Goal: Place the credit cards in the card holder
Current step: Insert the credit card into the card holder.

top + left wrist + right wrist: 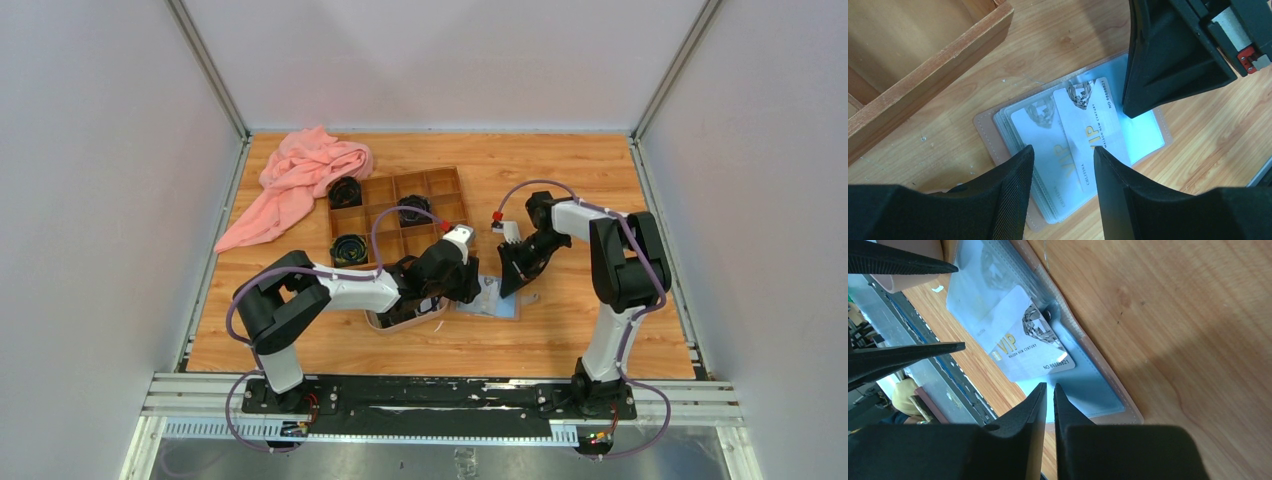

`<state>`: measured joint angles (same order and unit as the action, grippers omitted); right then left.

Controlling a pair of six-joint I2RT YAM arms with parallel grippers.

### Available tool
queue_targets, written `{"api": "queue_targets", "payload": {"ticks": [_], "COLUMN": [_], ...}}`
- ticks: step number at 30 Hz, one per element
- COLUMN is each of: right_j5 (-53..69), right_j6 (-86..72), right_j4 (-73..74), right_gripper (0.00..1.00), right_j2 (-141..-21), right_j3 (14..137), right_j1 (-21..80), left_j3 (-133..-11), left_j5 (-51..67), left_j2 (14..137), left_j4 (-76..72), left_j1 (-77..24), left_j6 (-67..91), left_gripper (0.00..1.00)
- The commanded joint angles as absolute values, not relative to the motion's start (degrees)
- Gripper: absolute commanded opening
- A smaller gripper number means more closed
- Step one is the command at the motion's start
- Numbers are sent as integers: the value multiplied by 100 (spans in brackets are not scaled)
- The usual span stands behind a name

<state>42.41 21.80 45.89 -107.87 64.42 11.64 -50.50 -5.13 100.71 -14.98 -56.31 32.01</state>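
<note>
The card holder (497,302) lies open on the table, tan rim out and pale grey-blue sleeves up; it also shows in the left wrist view (1143,135) and the right wrist view (1083,390). A white VIP credit card (1088,127) lies slanted on the sleeves, also seen in the right wrist view (1033,347). A second white card (1040,145) sits under clear plastic. My left gripper (1063,157) is open and empty just above the cards. My right gripper (1050,386) is shut and empty, its tips at the holder's right half (1173,55).
A brown wooden compartment box (398,215) with black coiled items stands behind the holder; its corner shows in the left wrist view (923,65). A pink cloth (300,180) lies at the back left. An oval pinkish tray (405,320) sits under my left arm.
</note>
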Motion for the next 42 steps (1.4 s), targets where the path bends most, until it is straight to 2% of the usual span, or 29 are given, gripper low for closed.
{"api": "queue_targets", "payload": {"ticks": [1,7,18,42], "right_j5": [4230,4293,4599,5916], "right_j6": [1936,1682,1326,834], "right_j4": [4522,4321,3975,3537], "right_gripper": [14,15,15,15], "right_j2": [-10995,-11051,-11226,-11463], "right_j3": [6518,6444,6453,6568], "right_j1": [1250,1233,1142,1202], "left_j3": [-4991,-5026,-5523,-5628], "left_j5": [-607,-1035,-978,-598], "left_j2": [10179,10037,10496,10632], "left_j4": [-1215,-875,-181,26], "left_j1": [-5569,-5563,-5535,-5537], "left_j6": [3369,3397,3545,3826], "left_gripper": [54,57,64,62]}}
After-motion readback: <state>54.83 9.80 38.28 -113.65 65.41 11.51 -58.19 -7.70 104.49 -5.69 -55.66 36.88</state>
